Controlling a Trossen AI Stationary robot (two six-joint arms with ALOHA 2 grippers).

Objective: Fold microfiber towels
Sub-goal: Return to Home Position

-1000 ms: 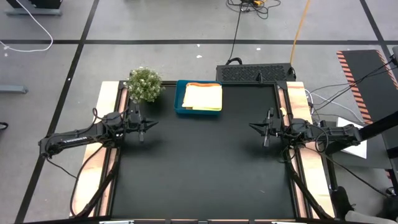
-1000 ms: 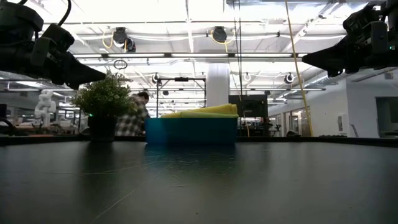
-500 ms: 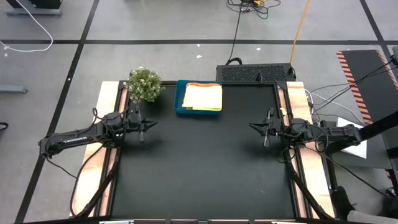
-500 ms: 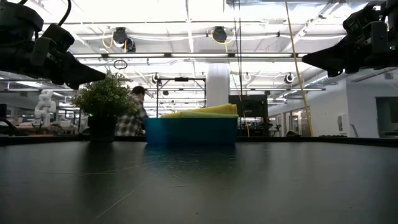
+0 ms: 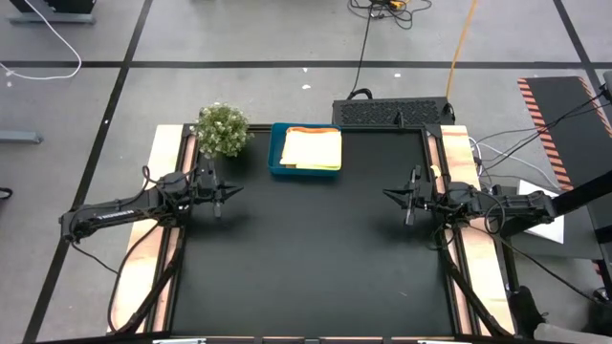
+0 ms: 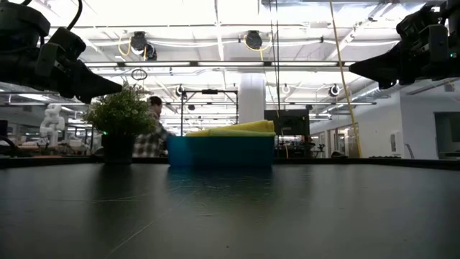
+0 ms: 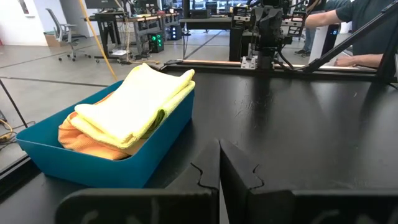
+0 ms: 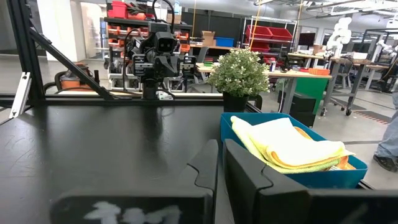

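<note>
The microfiber towels [image 5: 312,149] lie stacked in the blue tray [image 5: 275,153] at the far middle of the black table: yellow ones on top [image 7: 143,99], an orange-yellow one beneath [image 7: 84,140], a lime green edge between [image 8: 311,167]. My left gripper [image 5: 239,188] hovers shut over the table's left side, pointing level toward the right. My right gripper [image 5: 386,194] hovers shut over the right side, facing it. Neither touches anything.
A small green bushy plant [image 5: 221,128] stands left of the tray at the far left corner. The black table top [image 5: 306,248] stretches between the arms and toward the near edge. A person [image 6: 152,137] shows in the room beyond the table.
Both arms have kept still. Only the person in the room behind the plant has shifted a little.
</note>
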